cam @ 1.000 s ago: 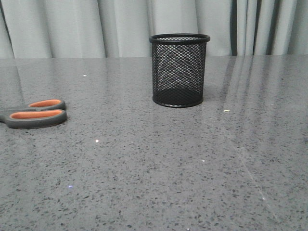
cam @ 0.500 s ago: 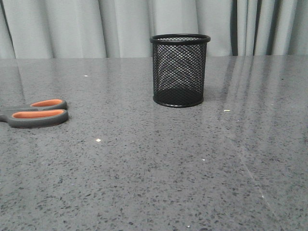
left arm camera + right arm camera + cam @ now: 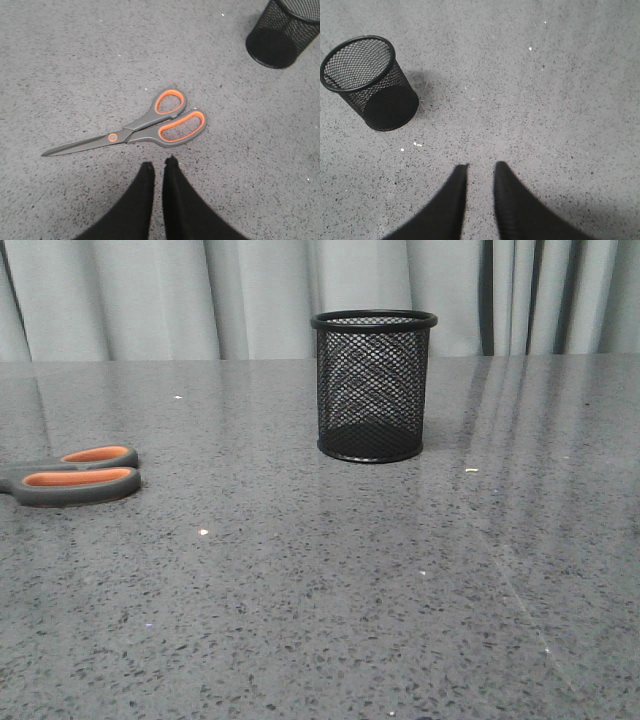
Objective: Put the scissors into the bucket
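Table (image 3: 320,590): speckled grey stone-look top, polished, you get glossy reflections. Bucket (image 3: 373,385): black wire mesh, solid matt rim and base. Scissors (image 3: 145,127): dull grey metal blades, matt grey plastic handles, orange lining. Curtain (image 3: 250,295): pale cloth, matt.

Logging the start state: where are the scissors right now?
The scissors lie flat on the table's left side in the front view, well apart from the bucket; the left gripper hovers above them.
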Robot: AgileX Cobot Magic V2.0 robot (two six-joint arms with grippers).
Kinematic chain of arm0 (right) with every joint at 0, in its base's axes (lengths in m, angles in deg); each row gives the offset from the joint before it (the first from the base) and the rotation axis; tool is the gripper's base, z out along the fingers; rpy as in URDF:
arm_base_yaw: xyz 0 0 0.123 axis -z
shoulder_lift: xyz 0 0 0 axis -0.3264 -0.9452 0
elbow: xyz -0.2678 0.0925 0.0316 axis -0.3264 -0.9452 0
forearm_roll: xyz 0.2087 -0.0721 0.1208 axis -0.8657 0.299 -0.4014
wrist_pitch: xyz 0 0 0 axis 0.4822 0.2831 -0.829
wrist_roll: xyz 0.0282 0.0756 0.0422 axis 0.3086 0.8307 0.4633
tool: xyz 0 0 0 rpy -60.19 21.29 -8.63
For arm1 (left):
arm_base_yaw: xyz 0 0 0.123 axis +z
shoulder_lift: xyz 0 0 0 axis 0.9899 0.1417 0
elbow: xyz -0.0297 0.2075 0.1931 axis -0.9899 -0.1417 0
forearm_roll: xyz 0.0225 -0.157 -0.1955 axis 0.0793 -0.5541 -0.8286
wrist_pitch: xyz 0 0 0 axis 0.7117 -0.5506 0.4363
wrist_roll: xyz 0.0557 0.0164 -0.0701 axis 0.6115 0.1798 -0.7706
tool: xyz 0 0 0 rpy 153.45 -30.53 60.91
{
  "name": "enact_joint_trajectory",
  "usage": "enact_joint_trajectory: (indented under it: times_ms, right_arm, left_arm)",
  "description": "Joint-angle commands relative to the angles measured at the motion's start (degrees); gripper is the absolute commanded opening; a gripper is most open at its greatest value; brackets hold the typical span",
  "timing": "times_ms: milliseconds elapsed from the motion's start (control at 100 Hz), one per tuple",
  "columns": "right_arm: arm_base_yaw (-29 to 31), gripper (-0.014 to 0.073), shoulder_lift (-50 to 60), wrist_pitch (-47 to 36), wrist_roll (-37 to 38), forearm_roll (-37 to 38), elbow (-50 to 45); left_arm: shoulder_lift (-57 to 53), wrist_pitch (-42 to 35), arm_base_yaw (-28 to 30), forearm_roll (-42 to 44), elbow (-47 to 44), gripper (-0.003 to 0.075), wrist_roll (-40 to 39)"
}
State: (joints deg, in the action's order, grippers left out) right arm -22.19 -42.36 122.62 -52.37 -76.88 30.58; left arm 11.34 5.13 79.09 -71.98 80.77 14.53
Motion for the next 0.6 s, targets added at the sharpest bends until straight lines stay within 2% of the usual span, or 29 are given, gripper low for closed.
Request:
enact_joint_trajectory:
  times_ms: [0, 70, 230, 440, 590]
  right_arm:
    - [0.3, 0.0323, -0.4, -3.2, -0.9, -0.7, 2.1]
    - [0.3, 0.039, -0.5, -3.2, -0.9, -0.8, 2.1]
    - [0.3, 0.0384, -0.5, -3.3, -0.9, -0.8, 2.1]
    - [0.3, 0.0384, -0.5, -3.5, -0.9, -1.0, 2.1]
    - [0.0, 0.0384, -0.5, -3.3, -0.9, -1.3, 2.1]
  left_arm:
    - [0.8, -2.3, 0.2, -4.4, 2.0, 0.0128, 3.1]
    - [0.8, -2.3, 0.2, -5.5, 2.0, 0.0219, 3.7]
    - [0.8, -1.8, 0.2, -5.9, 2.4, 0.0408, 4.9]
    - [5.6, 5.1, 0.2, -6.0, 7.6, 0.0421, 6.8]
    - [12.9, 11.8, 0.2, -5.8, 14.2, 0.0421, 12.2]
